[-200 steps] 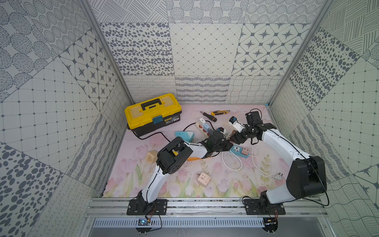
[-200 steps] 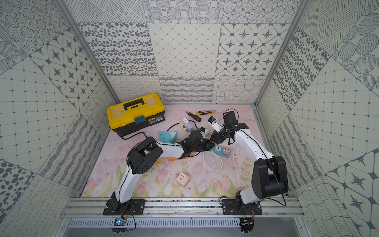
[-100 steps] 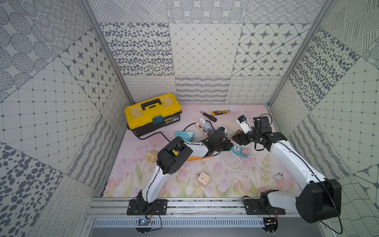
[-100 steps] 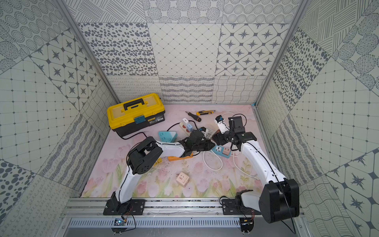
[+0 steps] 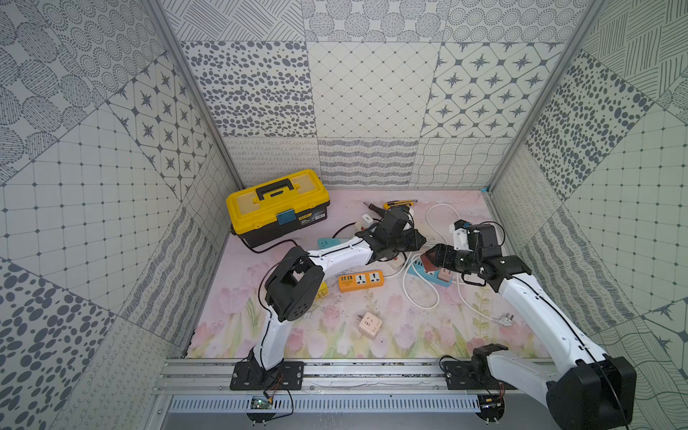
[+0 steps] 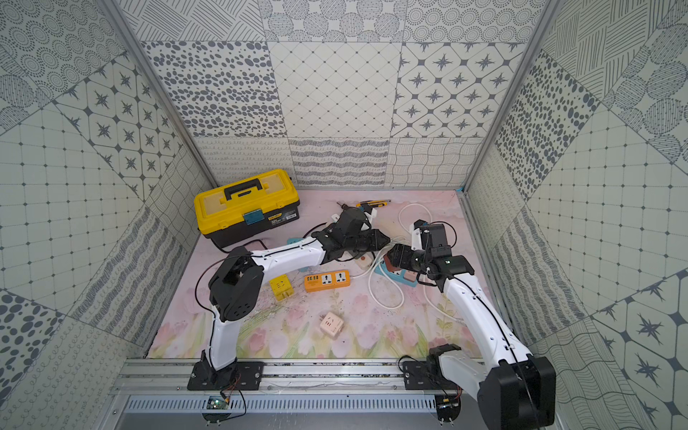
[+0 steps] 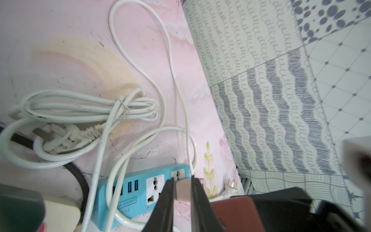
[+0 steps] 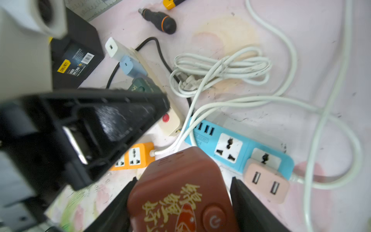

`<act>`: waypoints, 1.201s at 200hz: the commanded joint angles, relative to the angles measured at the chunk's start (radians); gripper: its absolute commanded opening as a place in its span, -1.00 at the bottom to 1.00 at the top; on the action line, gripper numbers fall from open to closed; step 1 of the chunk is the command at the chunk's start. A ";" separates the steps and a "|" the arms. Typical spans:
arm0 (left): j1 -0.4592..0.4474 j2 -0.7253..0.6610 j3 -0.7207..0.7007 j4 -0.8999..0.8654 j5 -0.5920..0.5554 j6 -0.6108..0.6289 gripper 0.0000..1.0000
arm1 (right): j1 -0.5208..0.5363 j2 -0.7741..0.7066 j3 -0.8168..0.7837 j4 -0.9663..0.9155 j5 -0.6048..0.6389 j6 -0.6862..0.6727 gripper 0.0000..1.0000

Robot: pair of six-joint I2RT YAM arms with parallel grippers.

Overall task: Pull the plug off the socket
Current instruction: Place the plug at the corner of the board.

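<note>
The yellow toolbox [image 5: 277,204] stands well behind the left gripper [image 5: 420,241], against the back corner. The blue power strip [image 8: 248,149] lies flat on the mat just beneath and ahead of the right gripper [image 8: 183,178]. The right jaws are clamped on either side of the red-brown cube plug [image 8: 180,192]. The plug is held clear of the strip, and the socket next to the strip's USB ports shows bare. The orange power strip [image 5: 361,280] lies to one side of the right jaws, below the left arm's wrist. A tied white cable bundle [image 7: 90,106] rests on the mat ahead of the left jaws and off to one side.

The left jaws stand slightly apart with nothing between them. Their tips are in the air to one side of the beige strip [image 8: 170,122] with the red button; they do not touch it. The pink adapter [image 8: 267,180] sits on the blue strip's end, just beside the right jaws. In the left wrist view it shows through the left jaws' gap, but it lies beyond them.
</note>
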 commanded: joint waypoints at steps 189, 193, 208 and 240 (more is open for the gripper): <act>0.215 -0.589 -0.459 -0.139 -0.133 0.224 -0.20 | 0.500 0.030 -0.292 0.115 0.060 0.386 -0.19; 0.215 -0.589 -0.461 -0.137 -0.130 0.224 -0.20 | 0.497 0.030 -0.292 0.109 0.064 0.378 -0.14; 0.215 -0.585 -0.466 -0.135 -0.127 0.225 -0.21 | 0.485 0.032 -0.298 0.100 0.063 0.368 -0.04; 0.215 -0.577 -0.469 -0.138 -0.129 0.227 -0.22 | 0.484 0.025 -0.362 0.169 0.005 0.417 0.05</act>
